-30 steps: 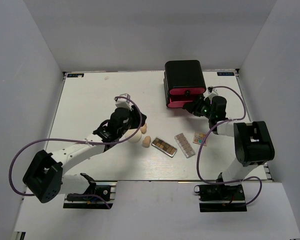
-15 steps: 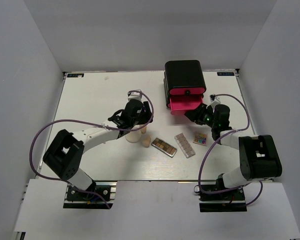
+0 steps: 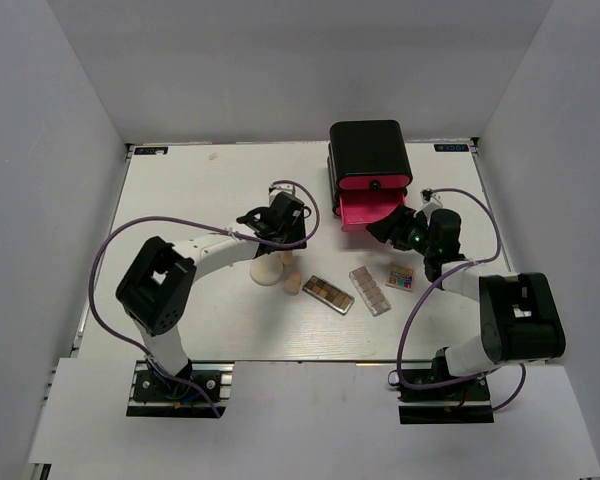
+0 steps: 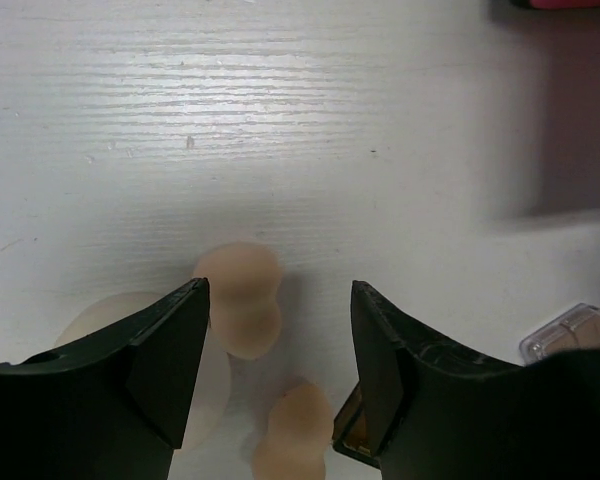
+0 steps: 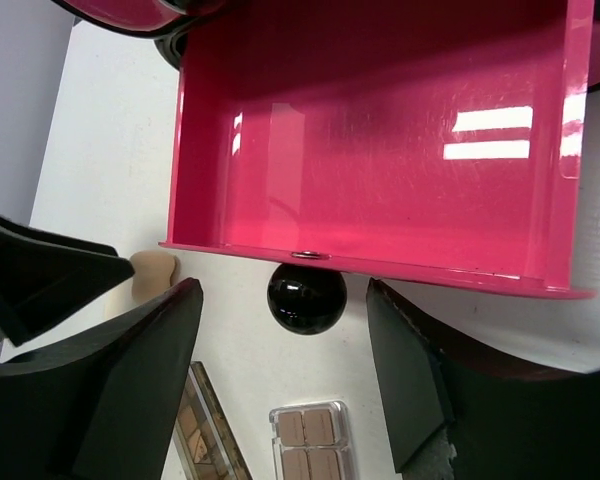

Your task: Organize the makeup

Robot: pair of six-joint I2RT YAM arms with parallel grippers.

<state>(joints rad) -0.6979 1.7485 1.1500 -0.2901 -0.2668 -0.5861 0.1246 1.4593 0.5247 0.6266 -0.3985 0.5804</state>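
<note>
The left gripper (image 3: 288, 238) hangs over the white surface (image 3: 180, 200) with its jaws wide and nothing between them gripped. In the left wrist view, the round cream puff (image 4: 105, 312) lies flat, partly hidden under one finger (image 4: 170, 360) of this gripper. One beige egg sponge (image 4: 240, 300) lies on the surface in the gap between the two fingers, closer to that same finger than to the other. The second egg sponge (image 4: 292, 430) lies nearer the wrist, also within the gap, close to the first; I cannot tell whether the two touch. A corner of the brown palette (image 4: 350, 432) shows at the inner edge of the other finger, and the clear pinkish palette (image 4: 570, 332) lies beyond that finger, outside the gripper.

To the right, the pink drawer (image 5: 380, 130) stands pulled out of the black box (image 3: 368, 150) and is bare inside. The right gripper (image 5: 283, 290) faces the drawer front with its jaws wide, one finger on each side of the round black knob (image 5: 306, 297), both apart from it. In the top view, the small square multicolour palette (image 3: 400, 277) lies on the surface just behind this gripper, beside its wrist and on the side of the arm bases.
</note>
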